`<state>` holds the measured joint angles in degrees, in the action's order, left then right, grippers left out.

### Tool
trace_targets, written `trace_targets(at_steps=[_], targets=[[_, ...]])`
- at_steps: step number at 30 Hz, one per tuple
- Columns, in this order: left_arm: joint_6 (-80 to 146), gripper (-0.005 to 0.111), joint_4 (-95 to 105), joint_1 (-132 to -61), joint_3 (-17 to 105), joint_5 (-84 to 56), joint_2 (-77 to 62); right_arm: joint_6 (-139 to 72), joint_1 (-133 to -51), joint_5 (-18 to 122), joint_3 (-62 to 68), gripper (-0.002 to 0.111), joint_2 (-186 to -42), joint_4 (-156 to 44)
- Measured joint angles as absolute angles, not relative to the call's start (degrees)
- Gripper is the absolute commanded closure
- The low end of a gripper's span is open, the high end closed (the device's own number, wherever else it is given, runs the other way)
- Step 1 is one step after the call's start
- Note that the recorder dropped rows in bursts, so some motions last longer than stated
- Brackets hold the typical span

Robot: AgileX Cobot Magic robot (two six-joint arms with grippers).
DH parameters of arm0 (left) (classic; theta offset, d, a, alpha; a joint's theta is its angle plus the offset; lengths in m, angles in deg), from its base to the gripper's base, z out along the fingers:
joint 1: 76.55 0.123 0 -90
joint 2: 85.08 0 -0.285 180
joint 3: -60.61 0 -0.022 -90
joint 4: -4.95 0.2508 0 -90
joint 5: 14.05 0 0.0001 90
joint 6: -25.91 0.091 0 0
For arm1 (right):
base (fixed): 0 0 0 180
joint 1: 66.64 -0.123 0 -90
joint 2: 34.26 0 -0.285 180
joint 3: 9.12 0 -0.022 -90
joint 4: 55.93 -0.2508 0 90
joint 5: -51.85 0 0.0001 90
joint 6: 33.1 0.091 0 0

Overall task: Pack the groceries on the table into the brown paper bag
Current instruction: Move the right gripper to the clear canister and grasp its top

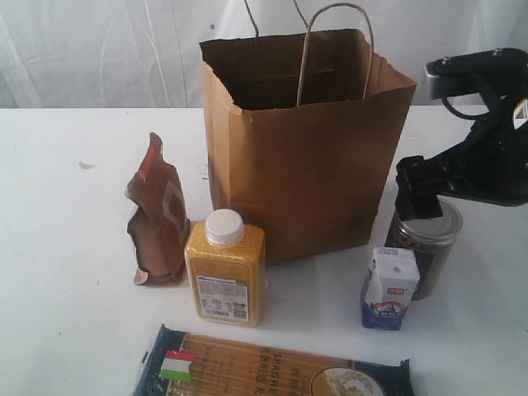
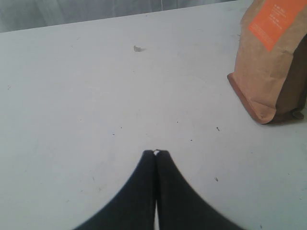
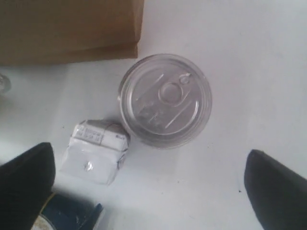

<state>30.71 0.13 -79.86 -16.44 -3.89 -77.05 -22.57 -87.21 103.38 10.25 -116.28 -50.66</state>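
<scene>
**Desk:** What does the picture show?

**Photographer:** The right end effector [image 3: 149, 158] hangs spread wide and empty over the silver-lidded dark jar [image 1: 429, 239]. The jar stands upright on the tabletop [image 1: 66, 289], just right of the brown paper bag [image 1: 305, 165]. The white-blue carton [image 1: 389, 289] stands close by on its near-left, perhaps touching it.

**Desk:** And the other arm?

**Photographer:** The left end effector [image 2: 156, 153] is pinched closed on nothing, low over bare tabletop on the left. The brown pouch with orange label [image 1: 158, 216] is off to one side of it.

**Desk:** How will that jar handle?

**Photographer:** It looks rigid, filled and fairly heavy, with a smooth wall that could slip. The flat metal lid with its pull ring offers no hold. I would expect a grip across the body, just under the lid's rim, squeezed firmly. Whether the wall is glass or plastic I cannot tell, so it should be lowered into the bag rather than dropped.

**Desk:** Any hazard?

**Photographer:** The carton looks light and easy to knock over. A finger coming down on that side could tip it or pinch it against the jar. The bag stands open at the top but looks soft-walled, so a heavy jar brushing its rim could fold it.
</scene>
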Motion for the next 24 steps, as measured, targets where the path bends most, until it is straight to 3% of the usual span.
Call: trace_targets(at_steps=[24], targets=[[30.7, 0.107, 0.1, -79.9, -16.4, -3.9, -77.0, -22.7, -86.0, 94.6, 7.7, 0.008, -134.0, -50.3]])
